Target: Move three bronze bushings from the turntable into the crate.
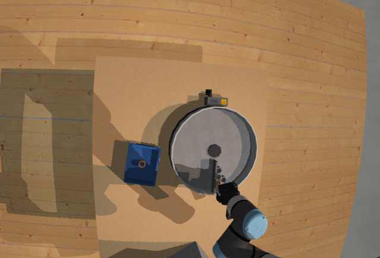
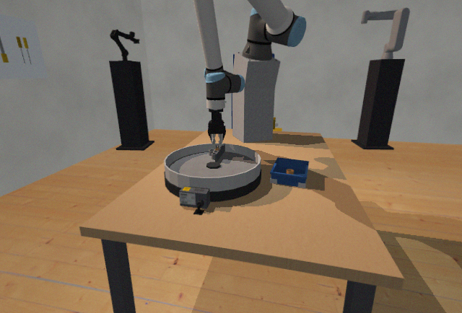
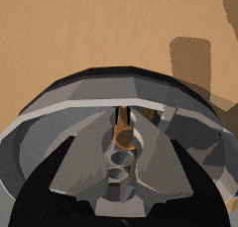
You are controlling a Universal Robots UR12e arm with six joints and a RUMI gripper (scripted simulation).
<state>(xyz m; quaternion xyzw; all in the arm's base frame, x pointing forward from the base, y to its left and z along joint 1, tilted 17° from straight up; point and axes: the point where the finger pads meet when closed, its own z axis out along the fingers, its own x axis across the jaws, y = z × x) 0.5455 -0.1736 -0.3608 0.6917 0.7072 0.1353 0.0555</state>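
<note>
The grey turntable (image 1: 192, 135) (image 2: 224, 182) holds a short row of bushings beside a dark straight bar (image 1: 213, 173). Dark grey ones (image 1: 218, 172) lie toward the hub, and a bronze bushing (image 1: 217, 182) (image 2: 215, 150) (image 3: 125, 137) lies at the rim end. My gripper (image 1: 218, 185) (image 2: 216, 143) (image 3: 122, 107) points straight down over that bronze bushing. Its fingers stand almost together, tips right at the bushing's wall. I cannot see it lifted off the turntable. The blue crate (image 1: 135, 176) (image 2: 289, 181) holds one bronze bushing (image 1: 141, 166) (image 2: 288, 171).
The turntable has a raised rim and a dark hub (image 1: 214, 150) (image 2: 213, 165) at its middle. A grey control box (image 1: 215, 100) (image 2: 193, 195) sits against its far side. The crate stands on the table just left of the turntable in the overhead view.
</note>
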